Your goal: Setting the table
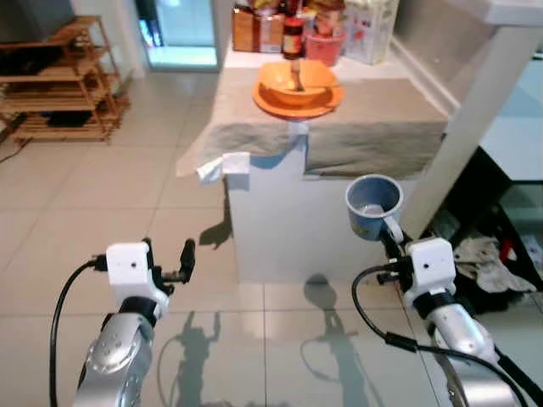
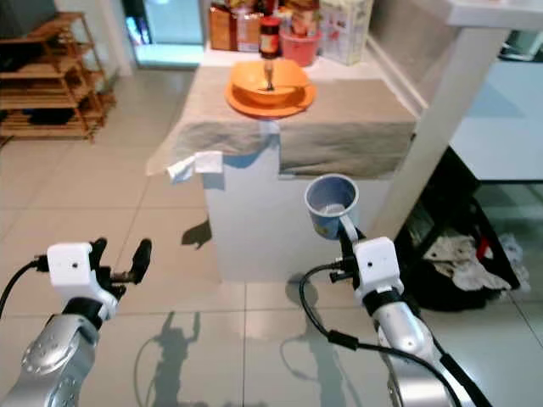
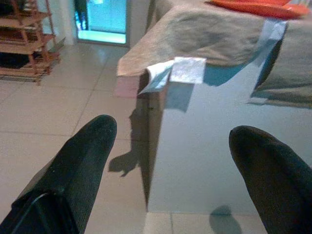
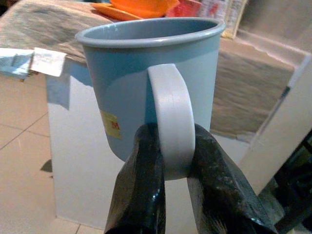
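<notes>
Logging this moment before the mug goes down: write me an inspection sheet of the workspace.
Surface: white table under a beige-grey cloth.
Job's things: orange bowl on orange plate on the cloth; blue-grey plastic mug, upright, off the table.
Clutter: boxes and a dark bottle at the far edge.
Grippers: right gripper pinches the mug's handle; left gripper open.
Cables: black cable looping off each wrist.
Surroundings: tiled floor, wooden rack.

No text can be read. The blue mug (image 4: 146, 87) carries a small yellow sticker (image 4: 112, 127) with red marks, too blurred to make out. The packages (image 1: 314, 25) on the table show only unclear print.
</notes>
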Controlling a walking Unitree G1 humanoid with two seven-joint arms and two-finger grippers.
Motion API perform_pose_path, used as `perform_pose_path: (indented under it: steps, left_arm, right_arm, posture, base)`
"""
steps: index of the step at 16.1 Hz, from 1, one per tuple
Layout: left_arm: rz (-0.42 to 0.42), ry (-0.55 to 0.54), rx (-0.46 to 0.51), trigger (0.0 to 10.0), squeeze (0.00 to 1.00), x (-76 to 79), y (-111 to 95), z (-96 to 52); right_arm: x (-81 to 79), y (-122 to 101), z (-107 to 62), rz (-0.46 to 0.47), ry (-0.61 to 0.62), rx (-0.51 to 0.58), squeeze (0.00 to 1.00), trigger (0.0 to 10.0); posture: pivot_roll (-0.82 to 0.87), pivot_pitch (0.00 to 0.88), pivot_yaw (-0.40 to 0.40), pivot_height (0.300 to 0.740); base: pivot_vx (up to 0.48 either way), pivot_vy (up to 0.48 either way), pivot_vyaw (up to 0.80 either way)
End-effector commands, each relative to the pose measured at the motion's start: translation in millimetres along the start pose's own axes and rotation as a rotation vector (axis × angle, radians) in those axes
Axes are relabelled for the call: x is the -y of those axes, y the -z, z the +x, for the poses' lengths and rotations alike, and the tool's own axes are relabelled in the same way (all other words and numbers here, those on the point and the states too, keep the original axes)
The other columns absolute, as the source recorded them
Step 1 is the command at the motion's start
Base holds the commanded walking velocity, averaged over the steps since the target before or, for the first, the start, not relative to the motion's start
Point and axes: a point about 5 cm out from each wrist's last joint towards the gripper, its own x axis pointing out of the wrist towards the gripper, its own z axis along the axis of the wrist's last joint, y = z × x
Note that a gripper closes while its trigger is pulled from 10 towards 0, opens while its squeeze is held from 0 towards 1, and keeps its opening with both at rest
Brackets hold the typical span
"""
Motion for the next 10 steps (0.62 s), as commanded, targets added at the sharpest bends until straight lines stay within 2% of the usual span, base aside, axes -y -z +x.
perform_pose_path:
  steps: [1, 4, 6, 10]
  left_arm:
    - [0.008, 0.02, 0.035, 10.0, 0.0, 4.5, -9, 3.0]
    - [0.01, 0.043, 0.053, 10.0, 0.0, 14.0, -14, 10.9]
    - [0.006, 0.048, 0.056, 10.0, 0.0, 15.7, -15, 12.0]
    - [0.009, 0.063, 0.055, 10.0, 0.0, 21.2, -16, 16.0]
  right_arm:
    - [3.6, -5, 4.2, -0.01, 0.018, 0.032, 0.0, 0.0]
    - [3.9, -7, 11.4, -0.011, 0.029, 0.044, 0.0, 0.0]
    - [4.7, -7, 14.4, -0.009, 0.042, 0.044, 0.0, 0.0]
    - [1.7, -15, 21.2, -0.016, 0.042, 0.074, 0.0, 0.0]
  posture:
    - [-0.03, 0.0, 0.019, 0.74]
    - [-0.03, 0.0, 0.023, 0.74]
    - [-0.03, 0.0, 0.024, 0.74]
    - [-0.03, 0.0, 0.025, 0.74]
  base:
    - [0.0, -0.48, 0.0]
    - [0.0, -0.48, 0.0]
    - [0.0, -0.48, 0.65]
    - [0.0, -0.48, 0.0]
